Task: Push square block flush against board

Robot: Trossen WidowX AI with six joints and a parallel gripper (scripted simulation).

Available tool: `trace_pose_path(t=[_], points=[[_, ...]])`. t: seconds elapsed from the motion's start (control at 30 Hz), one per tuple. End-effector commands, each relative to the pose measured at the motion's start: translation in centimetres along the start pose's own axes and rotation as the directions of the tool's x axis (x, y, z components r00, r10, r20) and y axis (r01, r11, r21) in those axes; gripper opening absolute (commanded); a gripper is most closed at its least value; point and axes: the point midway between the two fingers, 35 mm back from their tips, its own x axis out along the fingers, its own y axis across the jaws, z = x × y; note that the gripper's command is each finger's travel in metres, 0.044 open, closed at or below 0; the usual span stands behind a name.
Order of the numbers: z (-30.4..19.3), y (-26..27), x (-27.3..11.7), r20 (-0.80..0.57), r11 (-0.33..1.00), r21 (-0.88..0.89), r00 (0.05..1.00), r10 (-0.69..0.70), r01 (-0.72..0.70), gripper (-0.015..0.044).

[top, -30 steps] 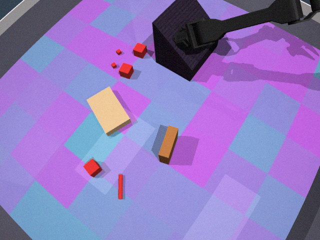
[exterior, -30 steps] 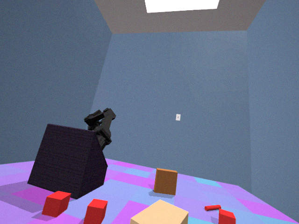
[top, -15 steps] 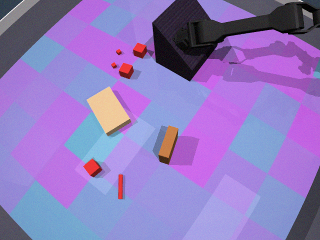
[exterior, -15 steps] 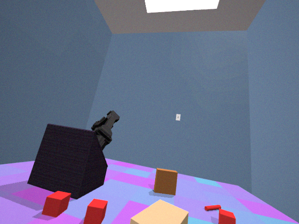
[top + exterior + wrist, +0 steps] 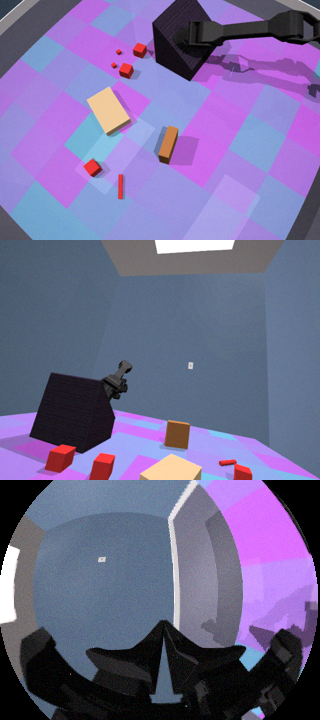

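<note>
The square block (image 5: pixel 168 143) (image 5: pixel 177 434) is orange-brown and stands upright on a narrow side, its square face showing in the exterior view. The board (image 5: pixel 108 109) (image 5: pixel 171 467) is a tan rectangular slab lying flat, left of the block in the top view. A wide gap separates them, and their sides are not parallel. My gripper (image 5: pixel 180 38) (image 5: pixel 163 623) is shut and empty, its fingertips meeting in the wrist view. It is raised, far from both parts. I can't make out the fingertips in the top view.
A big dark wedge (image 5: pixel 170 49) (image 5: pixel 69 407) stands near the arm. Red cubes (image 5: pixel 126 70) (image 5: pixel 139 50) and two tiny red cubes (image 5: pixel 118 51) (image 5: pixel 113 65) lie beyond the board. Another red cube (image 5: pixel 92 167) and a red rod (image 5: pixel 120 186) lie on the near side.
</note>
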Motion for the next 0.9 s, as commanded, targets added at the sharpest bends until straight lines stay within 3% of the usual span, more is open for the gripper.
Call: trace_pose_path(t=[0.0,0.4,0.87], points=[[2.5,-0.6,1.5,0.016,0.994,-0.105,1.0,-0.016,0.017,0.0],[8.2,-2.9,4.7,0.042,0.902,-0.425,0.997,-0.06,0.073,0.0],[17.8,-6.3,8.0,0.103,0.603,-0.773,0.978,-0.184,0.195,0.0]])
